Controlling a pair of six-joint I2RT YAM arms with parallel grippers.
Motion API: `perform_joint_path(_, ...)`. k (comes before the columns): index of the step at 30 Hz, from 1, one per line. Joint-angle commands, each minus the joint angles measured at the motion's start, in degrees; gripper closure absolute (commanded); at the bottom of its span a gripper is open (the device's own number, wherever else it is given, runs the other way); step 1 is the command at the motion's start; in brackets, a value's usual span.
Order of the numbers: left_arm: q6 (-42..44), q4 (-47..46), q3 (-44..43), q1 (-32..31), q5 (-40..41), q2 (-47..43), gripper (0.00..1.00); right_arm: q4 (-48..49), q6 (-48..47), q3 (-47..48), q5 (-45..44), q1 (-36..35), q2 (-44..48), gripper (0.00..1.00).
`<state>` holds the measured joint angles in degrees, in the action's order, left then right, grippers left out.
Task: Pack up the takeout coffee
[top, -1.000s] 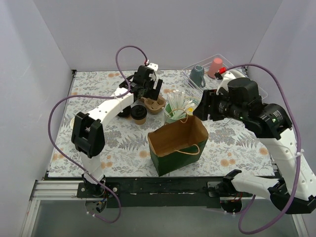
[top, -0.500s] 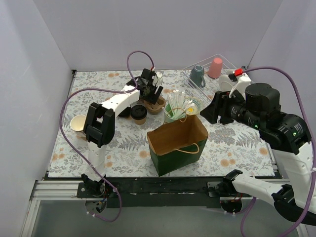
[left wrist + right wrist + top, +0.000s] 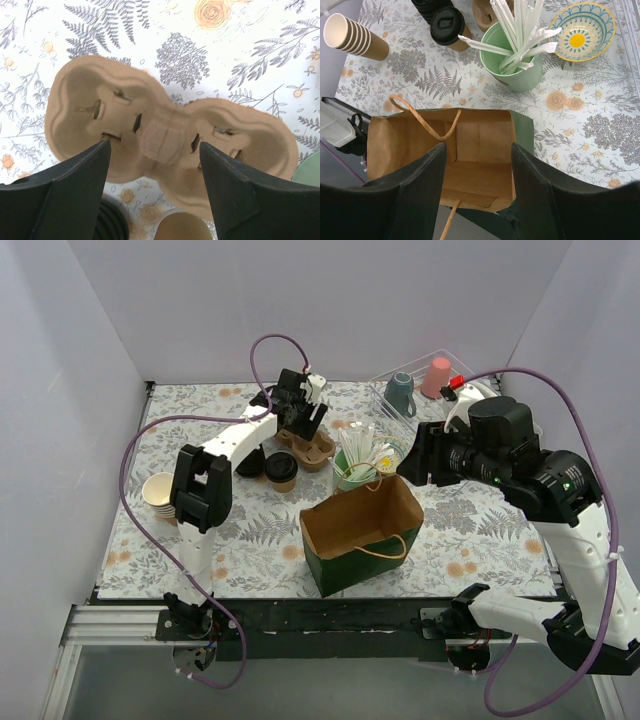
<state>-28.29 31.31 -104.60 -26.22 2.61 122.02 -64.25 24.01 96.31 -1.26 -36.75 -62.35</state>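
Note:
The takeout coffee (image 3: pixel 281 470), a brown paper cup with a black lid, stands on the table in front of the tan pulp carrier (image 3: pixel 310 448). It also shows in the right wrist view (image 3: pixel 447 22). My left gripper (image 3: pixel 300 418) is open and empty, hovering over the carrier (image 3: pixel 165 145), whose pockets are empty. A brown cup side (image 3: pixel 182 227) shows at the bottom edge between the fingers. My right gripper (image 3: pixel 478 146) is open and empty above the open green paper bag (image 3: pixel 470 165), which stands at the front middle (image 3: pixel 360 530).
A black lid stack (image 3: pixel 250 462) lies left of the coffee. Stacked paper cups (image 3: pixel 160 495) lie at the left. A green cup of straws (image 3: pixel 355 465) and a patterned bowl (image 3: pixel 388 453) sit behind the bag. A clear bin (image 3: pixel 470 375) holds a teal mug (image 3: pixel 400 392) and a pink cup (image 3: pixel 437 377).
The left arm's elbow has swung while its gripper stayed over the carrier. The right arm drew off to the right, then came back left above the bag.

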Motion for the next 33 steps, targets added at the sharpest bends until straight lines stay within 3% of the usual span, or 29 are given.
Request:
perform_joint_path(1, 0.6, 0.2, -2.7, -0.1, -1.6, 1.5, 0.30, -0.2, -1.1, 3.5, 0.4, 0.0, -0.1, 0.38)
perform_joint_path(11, 0.4, 0.9, -3.5, -0.1, -0.3, 3.3, 0.32, -1.0, -1.8, 3.7, -0.3, 0.0, 0.0, 0.39)
perform_joint_path(22, 0.4, 1.0, -4.4, -0.1, -1.9, 4.0, 0.48, -0.6, -2.3, 4.1, 0.2, 0.1, -0.7, 0.40)
perform_joint_path(33, 0.4, 1.3, -6.1, -0.1, -1.6, 5.3, 0.47, -1.2, -2.7, 4.6, 0.3, 0.1, -1.2, 0.40)
